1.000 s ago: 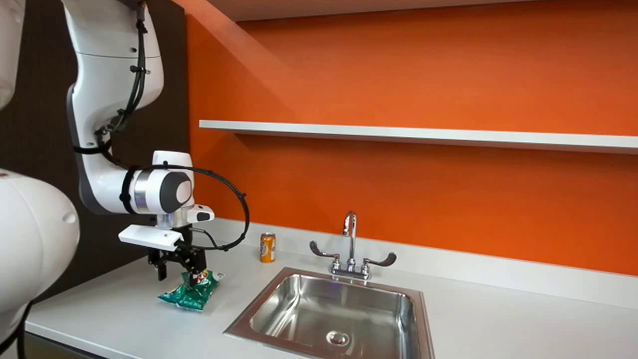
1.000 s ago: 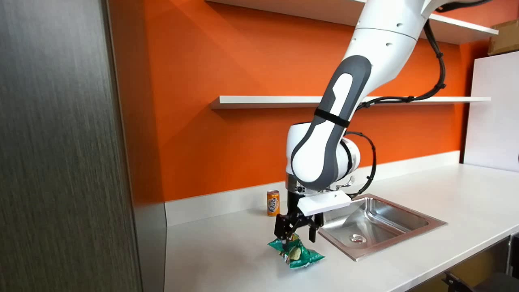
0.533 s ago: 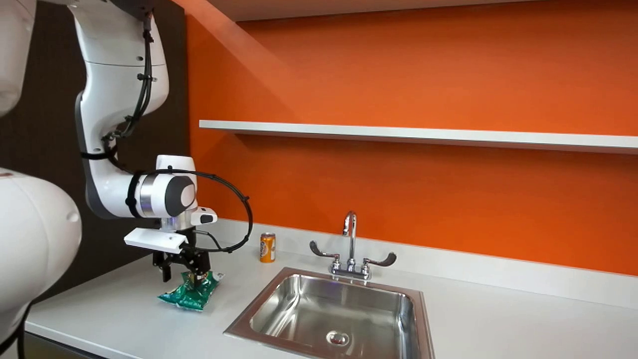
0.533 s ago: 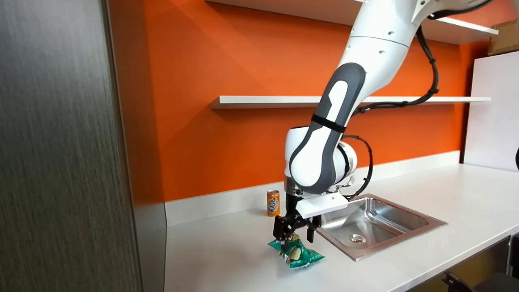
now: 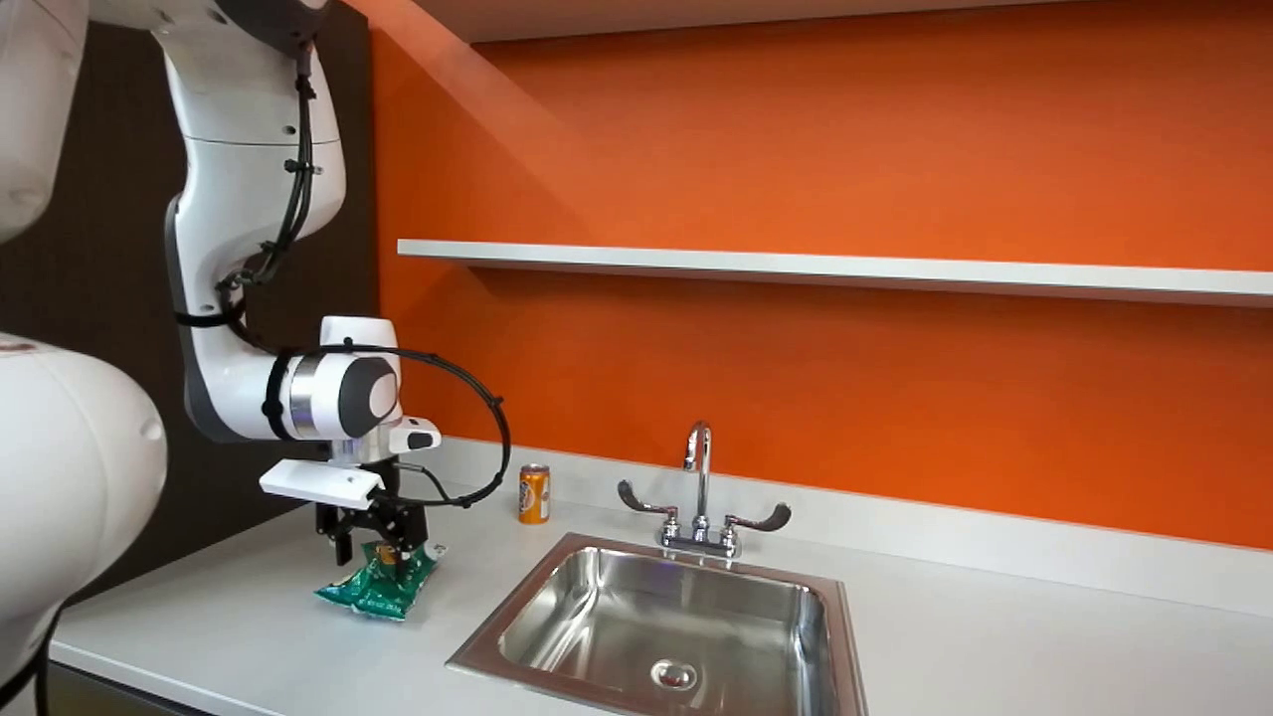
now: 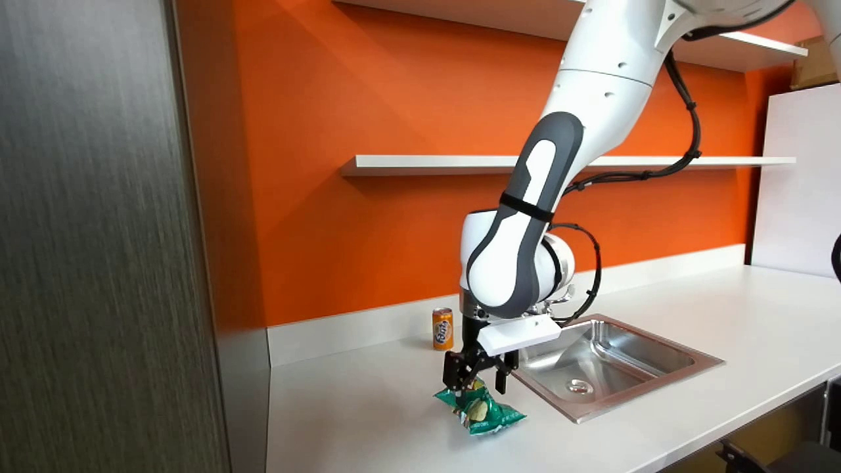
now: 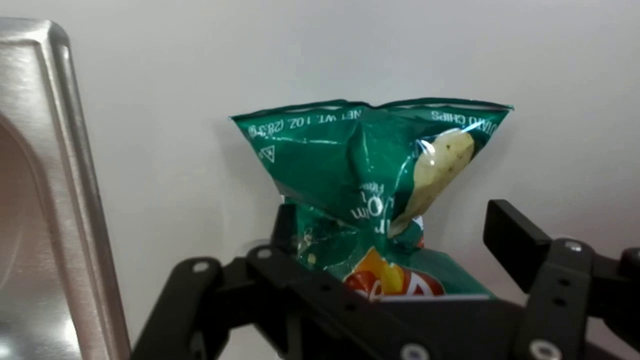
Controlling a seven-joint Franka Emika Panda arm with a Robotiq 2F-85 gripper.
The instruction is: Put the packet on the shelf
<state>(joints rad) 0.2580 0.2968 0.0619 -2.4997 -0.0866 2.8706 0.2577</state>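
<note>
The packet, a crinkled green chip bag with yellowish markings, lies on the countertop in both exterior views (image 5: pixel 373 597) (image 6: pixel 491 416). In the wrist view the packet (image 7: pixel 345 155) is pinched narrow in its middle. My gripper (image 5: pixel 374 559) (image 6: pixel 481 393) (image 7: pixel 392 225) points down over it and is open. In the wrist view its left finger is close beside the packet's narrow middle; I cannot tell whether they touch. A gap shows between the packet and the right finger. The packet's near end is hidden behind the gripper. The long white shelf (image 5: pixel 796 265) (image 6: pixel 427 164) spans the orange wall above.
An orange can (image 5: pixel 534 494) (image 6: pixel 443 329) stands near the backsplash behind the gripper. A steel sink (image 5: pixel 522 602) with a faucet (image 5: pixel 700 487) lies beside the packet; its rim (image 7: pixel 82 195) shows in the wrist view. A dark panel (image 6: pixel 118 236) stands at the counter's end. A higher shelf (image 6: pixel 755 51) hangs above.
The arm and gripper have lowered slightly and shifted sideways, a little towards the sink side in an exterior view. The packet has not moved. The gripper has stayed open.
</note>
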